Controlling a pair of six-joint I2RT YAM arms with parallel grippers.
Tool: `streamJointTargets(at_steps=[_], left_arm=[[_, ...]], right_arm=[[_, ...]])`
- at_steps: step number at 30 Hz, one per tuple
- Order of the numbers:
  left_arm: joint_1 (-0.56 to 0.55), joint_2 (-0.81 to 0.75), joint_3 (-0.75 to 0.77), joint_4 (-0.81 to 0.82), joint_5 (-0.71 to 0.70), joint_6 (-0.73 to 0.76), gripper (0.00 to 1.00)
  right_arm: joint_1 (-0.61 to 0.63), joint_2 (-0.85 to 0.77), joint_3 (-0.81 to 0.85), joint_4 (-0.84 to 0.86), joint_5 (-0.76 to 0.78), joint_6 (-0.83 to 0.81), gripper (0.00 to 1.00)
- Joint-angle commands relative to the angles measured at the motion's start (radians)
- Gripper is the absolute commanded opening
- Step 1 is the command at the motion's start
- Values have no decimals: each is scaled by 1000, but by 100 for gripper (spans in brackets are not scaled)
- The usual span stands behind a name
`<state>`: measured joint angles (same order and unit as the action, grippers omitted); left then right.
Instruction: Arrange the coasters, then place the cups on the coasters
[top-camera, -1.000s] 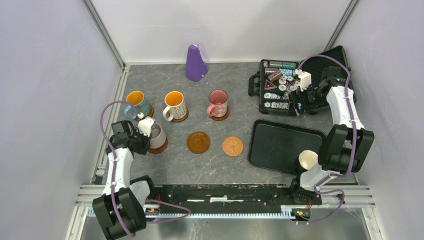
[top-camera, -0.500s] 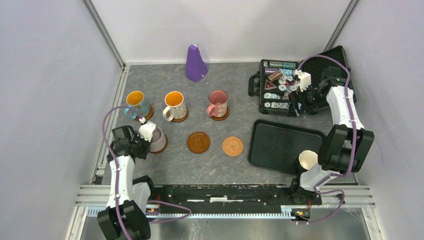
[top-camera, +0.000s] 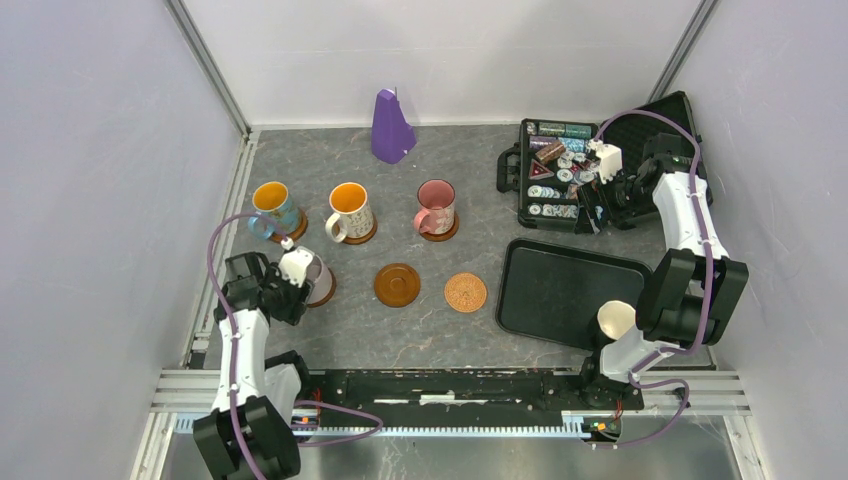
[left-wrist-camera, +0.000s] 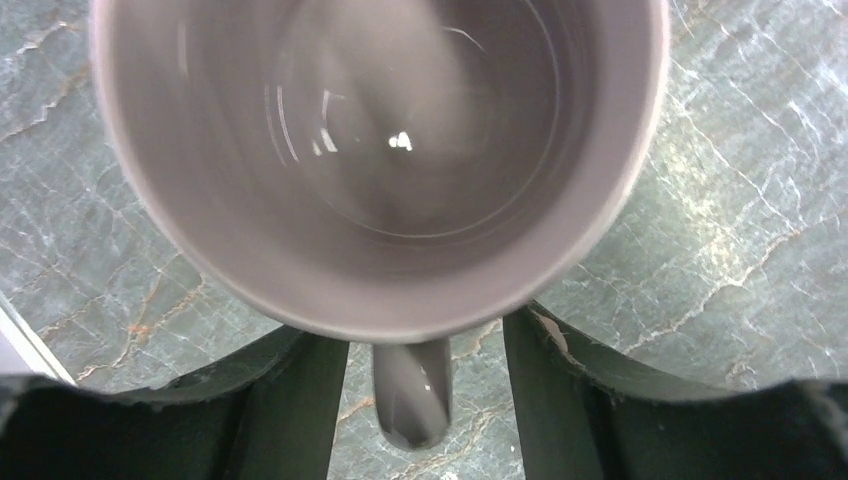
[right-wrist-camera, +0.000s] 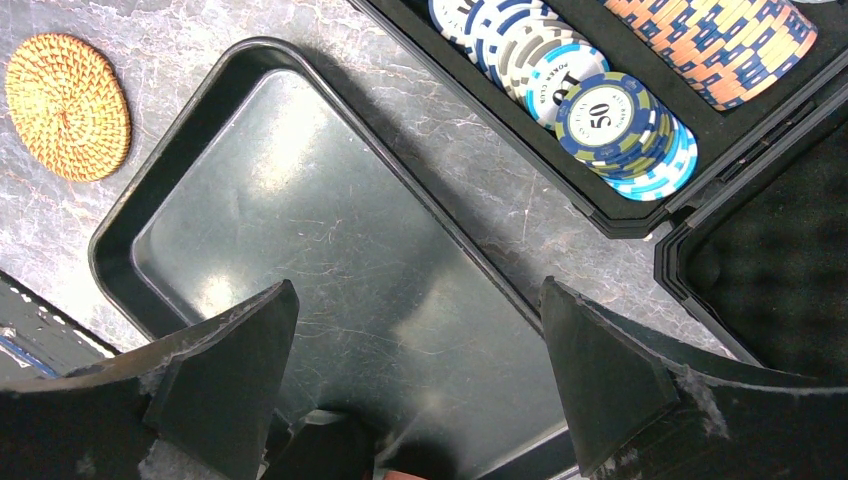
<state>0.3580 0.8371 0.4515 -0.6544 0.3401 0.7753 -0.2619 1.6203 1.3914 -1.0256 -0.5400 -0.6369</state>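
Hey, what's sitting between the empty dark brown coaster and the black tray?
The lighter woven coaster, with no cup on it, lies flat between the empty dark brown coaster and the black tray. The top view shows this.

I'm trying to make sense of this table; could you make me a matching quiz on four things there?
1 pink cup
2 lilac cup
3 patterned coaster
4 purple cone

A by the back wall
B bare, beside the black tray
C handle inside the open left hand
D on a dark coaster, back row

Pairs: 1-D, 2-C, 3-B, 4-A
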Motion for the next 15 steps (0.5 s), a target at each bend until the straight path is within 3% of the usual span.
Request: streamJointTargets(at_steps=[1,8,12,15], left_arm=[[4,-27,42,-123,21,122,66],[4,-52,75,-195,14,147,73],[4,-16,136,-179,-36,78,82],[4,28,242,-210,-49,43,96]], right_arm=[[3,-30,-8,3,-11,-15,98],[3,-28,-25,20,-30,-2,98],[3,-29,-28,25,-35,2,98],[3,-31,-28,23,-34,0,98]])
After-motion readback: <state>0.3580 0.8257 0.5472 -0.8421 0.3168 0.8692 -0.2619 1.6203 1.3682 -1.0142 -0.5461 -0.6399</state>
